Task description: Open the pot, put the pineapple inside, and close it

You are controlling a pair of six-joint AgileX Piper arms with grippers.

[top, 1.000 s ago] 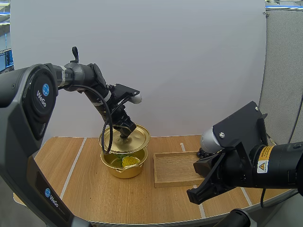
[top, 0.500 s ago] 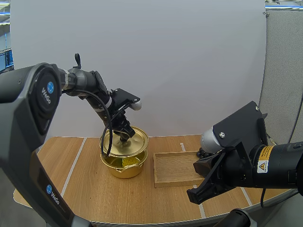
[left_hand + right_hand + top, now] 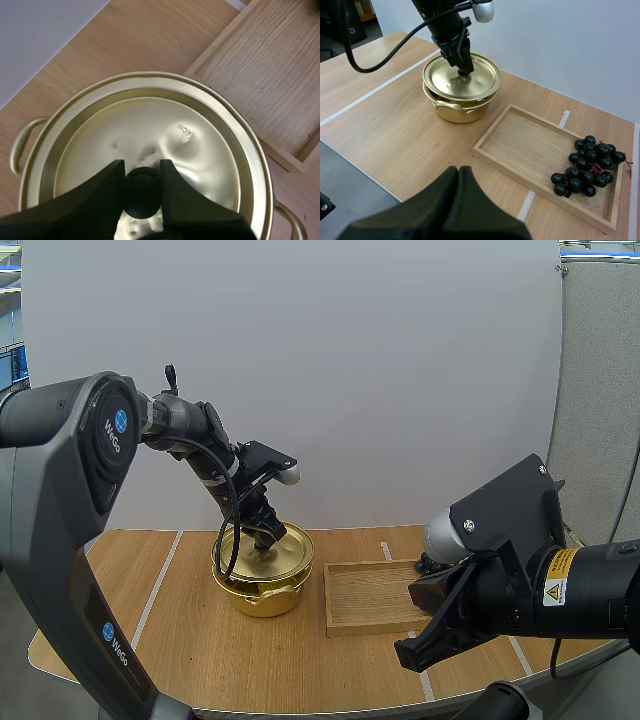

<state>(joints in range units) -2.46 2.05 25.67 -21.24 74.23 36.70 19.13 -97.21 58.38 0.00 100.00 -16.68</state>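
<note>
- the left hand [image 3: 264, 538] comes down from above and pinches the small dark knob [image 3: 142, 195] between its two fingers, one on either side.
- the lid [image 3: 150, 135] hangs straight under that hand, round and slightly tilted, its edge still a little above the rim of the gold pot [image 3: 265, 598]; it is not seated yet.
- the pot stands on the worktop [image 3: 200, 640] directly below the left hand, one loop handle out to each side of it.
- as i judge it, the next move turns on this up-and-down line: lower the lid the rest of the way onto the rim, then let go of the knob, with no sideways drag.
- the right hand [image 3: 459, 172] has its fingers pressed together on nothing; the pot is well ahead of it, far beyond reach.
- between that hand and the pot's side lies the wooden tray [image 3: 520, 145], with grapes [image 3: 587, 165] at its far end.
</note>
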